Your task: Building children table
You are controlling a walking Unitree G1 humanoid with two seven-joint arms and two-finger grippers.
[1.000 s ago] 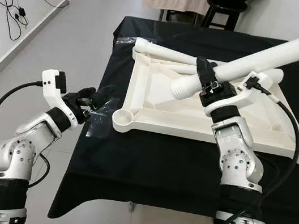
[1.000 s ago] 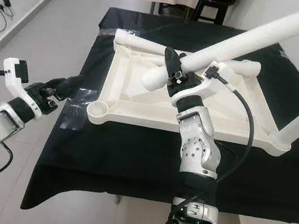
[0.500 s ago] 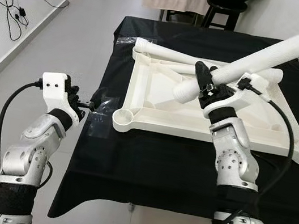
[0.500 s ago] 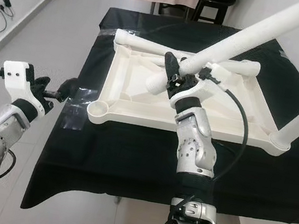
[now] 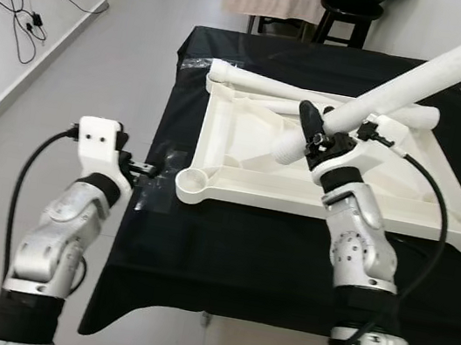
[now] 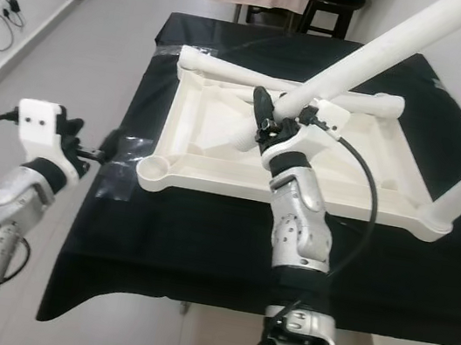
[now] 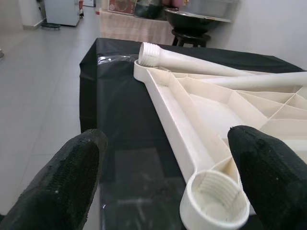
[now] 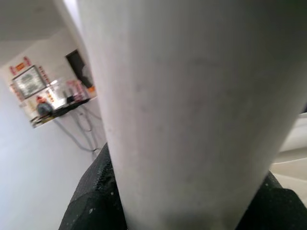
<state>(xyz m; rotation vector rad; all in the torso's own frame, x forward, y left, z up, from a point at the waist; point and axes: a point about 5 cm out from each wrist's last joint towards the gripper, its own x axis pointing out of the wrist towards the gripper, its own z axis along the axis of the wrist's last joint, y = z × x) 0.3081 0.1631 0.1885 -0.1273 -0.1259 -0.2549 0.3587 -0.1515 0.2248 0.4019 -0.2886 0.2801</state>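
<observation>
Partly built: tabletop (image 5: 243, 152) upside down; right gripper (image 5: 319, 132) clamping one leg (image 5: 424, 72) above it; left gripper (image 5: 145, 167) spread, beside empty corner socket (image 7: 214, 200).

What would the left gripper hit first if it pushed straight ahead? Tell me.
Most likely the corner socket of the tabletop. The left gripper, fingers open, points along the black cloth at that threaded cup, which sits between and just beyond its fingertips. Depth is hard to judge.
</observation>
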